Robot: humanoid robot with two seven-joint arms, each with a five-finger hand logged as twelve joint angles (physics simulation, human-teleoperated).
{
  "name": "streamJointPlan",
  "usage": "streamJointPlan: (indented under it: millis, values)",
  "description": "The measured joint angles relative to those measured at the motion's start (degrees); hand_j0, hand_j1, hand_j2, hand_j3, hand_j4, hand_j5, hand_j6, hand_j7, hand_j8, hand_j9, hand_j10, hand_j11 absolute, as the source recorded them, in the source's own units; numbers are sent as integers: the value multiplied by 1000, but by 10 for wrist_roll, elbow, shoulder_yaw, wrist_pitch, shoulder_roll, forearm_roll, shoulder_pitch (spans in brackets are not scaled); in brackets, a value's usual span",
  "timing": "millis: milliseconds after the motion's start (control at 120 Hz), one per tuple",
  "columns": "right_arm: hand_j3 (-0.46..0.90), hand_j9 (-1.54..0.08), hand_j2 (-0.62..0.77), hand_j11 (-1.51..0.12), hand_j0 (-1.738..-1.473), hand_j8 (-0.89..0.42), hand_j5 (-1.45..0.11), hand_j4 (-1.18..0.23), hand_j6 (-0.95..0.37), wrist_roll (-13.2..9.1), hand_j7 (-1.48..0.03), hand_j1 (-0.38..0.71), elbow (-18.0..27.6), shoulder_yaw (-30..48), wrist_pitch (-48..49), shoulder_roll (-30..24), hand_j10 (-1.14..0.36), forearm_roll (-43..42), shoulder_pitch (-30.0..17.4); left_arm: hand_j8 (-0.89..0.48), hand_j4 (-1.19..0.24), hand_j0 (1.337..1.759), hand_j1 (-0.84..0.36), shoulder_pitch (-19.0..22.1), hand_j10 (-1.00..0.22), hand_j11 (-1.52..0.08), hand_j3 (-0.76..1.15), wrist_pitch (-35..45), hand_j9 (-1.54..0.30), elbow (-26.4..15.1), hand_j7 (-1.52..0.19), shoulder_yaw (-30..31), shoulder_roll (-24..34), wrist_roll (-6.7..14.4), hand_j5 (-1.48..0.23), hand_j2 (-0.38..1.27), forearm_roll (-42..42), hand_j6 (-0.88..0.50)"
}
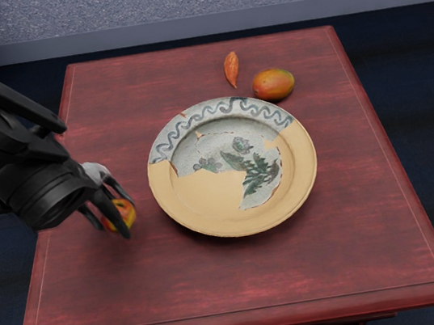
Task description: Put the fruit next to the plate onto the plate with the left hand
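At the table's (218, 277) left side, the left hand (83, 197) curls its dark fingers down around a small orange-red fruit (124, 214) — a closed grasp, it seems, though I cannot tell whether the fruit is lifted. The plate (199, 206) lies just to the hand's right — so the carry should be a short move rightward over the left rim.

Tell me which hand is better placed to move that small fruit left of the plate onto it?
The left hand: its fingers curl around the small orange fruit just left of the plate. The right arm is not in view.
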Motion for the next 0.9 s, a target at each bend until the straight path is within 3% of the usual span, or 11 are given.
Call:
streamJointPlan:
  millis: [175,333,500,633,650,775,900]
  values:
    - [0,0,0,0,-1658,-1,0,-1,-1,0,0,-349,0,0,0,0,0,0,0,-396,-591,1650,-321,-93,-855,-1146,0,-110,-1148,-1,-1167,25,6,8,-1166,484,-1,-318]
    - [0,0,0,0,-1658,-1,0,-1,-1,0,0,-349,0,0,0,0,0,0,0,-384,-571,1650,-314,-128,-855,-1165,0,-199,-1162,8,-1147,41,68,10,-1217,457,1,-329]
    - [0,0,0,0,-1658,-1,0,-1,-1,0,0,-349,0,0,0,0,0,0,0,-407,-600,1652,-274,-78,-860,-1164,0,-235,-1161,72,-1134,-38,68,10,-1227,378,3,-368]
    - [0,0,0,0,-1658,-1,0,-1,-1,0,0,-349,0,0,0,0,0,0,0,-391,-609,1652,-295,-38,-862,-1166,0,-244,-1162,124,-1153,-98,51,10,-1245,466,4,-358]
    - [0,0,0,0,-1658,-1,0,-1,-1,0,0,-349,0,0,0,0,0,0,0,-388,-604,1652,-286,-34,-862,-1166,0,-245,-1162,130,-1155,-104,50,10,-1250,407,3,-355]
    - [0,0,0,0,-1658,-1,0,-1,-1,0,0,-349,0,0,0,0,0,0,0,-405,-640,1653,-279,11,-863,-1166,0,-243,-1162,190,-1148,-132,20,9,-1245,443,4,-368]
    - [0,0,0,0,-1658,-1,0,-1,-1,0,0,-349,0,0,0,0,0,0,0,-377,-720,1654,-343,14,-860,-1142,0,-239,-1140,224,-1142,-143,19,10,-1219,529,7,-346]
